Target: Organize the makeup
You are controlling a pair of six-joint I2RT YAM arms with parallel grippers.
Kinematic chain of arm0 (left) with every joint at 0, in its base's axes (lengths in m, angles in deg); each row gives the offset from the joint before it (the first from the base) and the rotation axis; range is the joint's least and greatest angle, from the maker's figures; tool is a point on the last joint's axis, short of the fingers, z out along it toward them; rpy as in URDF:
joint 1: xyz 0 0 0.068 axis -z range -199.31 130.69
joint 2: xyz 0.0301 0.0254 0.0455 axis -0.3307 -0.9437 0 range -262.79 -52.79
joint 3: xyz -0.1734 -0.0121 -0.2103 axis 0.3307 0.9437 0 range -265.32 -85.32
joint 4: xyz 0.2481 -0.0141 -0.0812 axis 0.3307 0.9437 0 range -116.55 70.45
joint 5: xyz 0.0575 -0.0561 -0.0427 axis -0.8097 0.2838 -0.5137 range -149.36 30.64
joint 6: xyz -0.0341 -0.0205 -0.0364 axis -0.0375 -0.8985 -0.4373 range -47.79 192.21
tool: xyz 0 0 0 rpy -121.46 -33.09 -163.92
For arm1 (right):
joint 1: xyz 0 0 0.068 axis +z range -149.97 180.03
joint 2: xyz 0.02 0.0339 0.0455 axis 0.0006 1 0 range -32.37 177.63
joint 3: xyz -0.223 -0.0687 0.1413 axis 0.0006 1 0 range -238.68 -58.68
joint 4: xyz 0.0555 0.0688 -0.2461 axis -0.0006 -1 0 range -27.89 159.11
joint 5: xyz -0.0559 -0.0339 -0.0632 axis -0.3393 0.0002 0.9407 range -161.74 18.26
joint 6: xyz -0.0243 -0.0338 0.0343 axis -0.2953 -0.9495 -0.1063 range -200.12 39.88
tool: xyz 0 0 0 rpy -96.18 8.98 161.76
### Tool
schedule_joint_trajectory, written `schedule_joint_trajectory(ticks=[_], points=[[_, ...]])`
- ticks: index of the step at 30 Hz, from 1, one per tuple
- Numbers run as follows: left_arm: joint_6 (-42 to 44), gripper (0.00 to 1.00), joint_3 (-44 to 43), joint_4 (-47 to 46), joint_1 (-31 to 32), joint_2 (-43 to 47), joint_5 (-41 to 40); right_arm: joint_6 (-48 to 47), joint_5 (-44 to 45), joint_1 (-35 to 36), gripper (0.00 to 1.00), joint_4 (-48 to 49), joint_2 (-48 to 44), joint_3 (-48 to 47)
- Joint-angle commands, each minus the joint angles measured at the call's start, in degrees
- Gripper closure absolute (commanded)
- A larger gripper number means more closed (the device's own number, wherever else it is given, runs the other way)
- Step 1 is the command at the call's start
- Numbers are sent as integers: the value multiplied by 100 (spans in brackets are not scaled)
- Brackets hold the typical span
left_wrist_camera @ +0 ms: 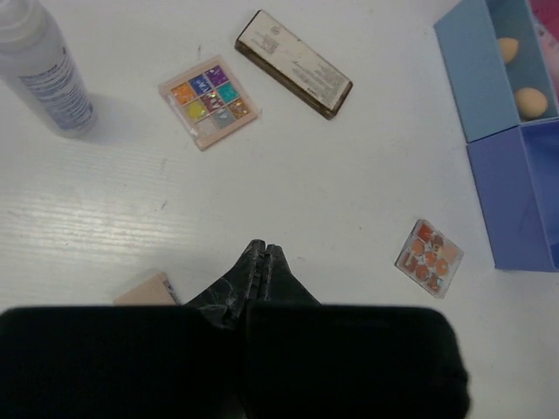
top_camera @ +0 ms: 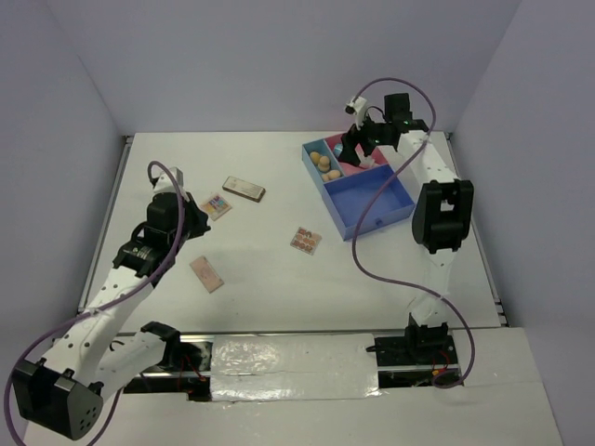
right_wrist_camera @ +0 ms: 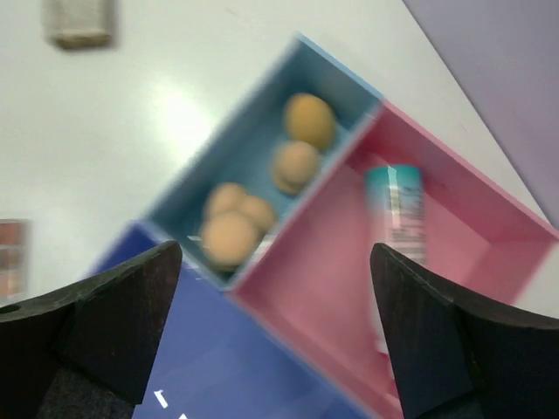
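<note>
White tabletop (left_wrist_camera: pixel 306 175) spreads under both my arms. My left gripper (left_wrist_camera: pixel 262 255) is clenched on nothing. From its tips, the multicolour square palette (left_wrist_camera: pixel 210 102) lies at eleven o'clock, the brown-gold rectangular palette (left_wrist_camera: pixel 294 64) at twelve and the orange-toned square palette (left_wrist_camera: pixel 429 258) at three. My right gripper (right_wrist_camera: pixel 272 257) hangs released over the blue-and-pink divided tray (right_wrist_camera: pixel 489 218). Tan egg-shaped sponges (right_wrist_camera: pixel 295 164) sit in its light-blue compartment (right_wrist_camera: pixel 253 131) at twelve.

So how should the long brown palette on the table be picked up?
Pinch the long brown palette across its narrow width, mid-length, from straight above. It lies flat and diagonal on the table, so only its long edges offer a hold; the shut left gripper would need to open and turn.
</note>
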Motion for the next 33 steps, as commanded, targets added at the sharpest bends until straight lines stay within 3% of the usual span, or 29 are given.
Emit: schedule_joint_trajectory(ticks=[1,3,4,5,7,8,9,11,13,16,24,33], points=[[-239,100,-122,330,-145,-112,-272,-330,-1587,34,5,-688,-1305,432],[-326,97,-183,680,-259,-225,-481,-164,-1939,60,20,-697,-1666,811],[-405,89,-209,839,-303,-304,-596,-110,-2071,43,37,-758,-1755,900],[-441,71,-297,1006,-338,-471,-710,-75,-2116,43,44,-819,-1834,979],[-493,50,-394,1384,-453,-647,-1035,-57,-2195,43,58,-986,-2018,1181],[-485,42,-455,1447,-479,-796,-1124,-22,-2213,52,58,-1004,-2080,1269],[-485,27,-473,1491,-514,-867,-1229,22,-2230,43,58,-996,-2229,1461],[-371,15,-447,1413,-532,-1034,-1537,92,-2239,43,48,-821,-2388,1699],[-178,13,-403,1229,-611,-1140,-1773,241,-2231,43,35,-523,-2651,2051],[165,11,-245,658,-725,-1333,-2081,347,-2283,43,31,-346,-2837,2333],[1008,8,-16,-1380,-1235,-2132,-2039,444,-2345,43,29,-389,-2977,2386],[1448,10,-745,-2033,-1490,-3459,-1933,549,-2345,43,29,-328,-3206,2597]])
